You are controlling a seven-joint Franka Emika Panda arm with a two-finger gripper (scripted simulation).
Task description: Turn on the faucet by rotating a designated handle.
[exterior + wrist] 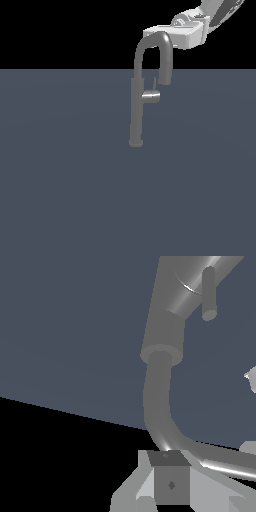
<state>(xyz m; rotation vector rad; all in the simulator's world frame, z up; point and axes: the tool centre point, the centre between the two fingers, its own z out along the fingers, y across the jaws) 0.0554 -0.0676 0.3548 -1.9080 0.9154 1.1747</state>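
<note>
On the broad slate-blue counter (pixel 65 190) stands the faucet (pixel 136 110), its straight grey post rising near the middle of the exterior view and arching into a high gooseneck whose thicker nozzle hangs down on the exterior view's right of the post. Above and behind that arch, at the exterior view's upper right, the white robot arm (pixel 215 12) reaches in, its hand sitting level with the top of the bend and seemingly just behind it. The gripper (pixel 171 483) shows only in part in the wrist view, close up against the curved spout pipe, and whether it is spread or closed I cannot tell; nothing appears to be held. Smallest of all, the handle (pixel 151 96) juts sideways from the post, a short shiny stub with its thin lever stick pointing upward beside the nozzle, and well below the arm's hand. Judging from this, the task is hardly begun: the handle looks untouched and unturned, and the reach down to it, the contact and the rotation all remain.
</note>
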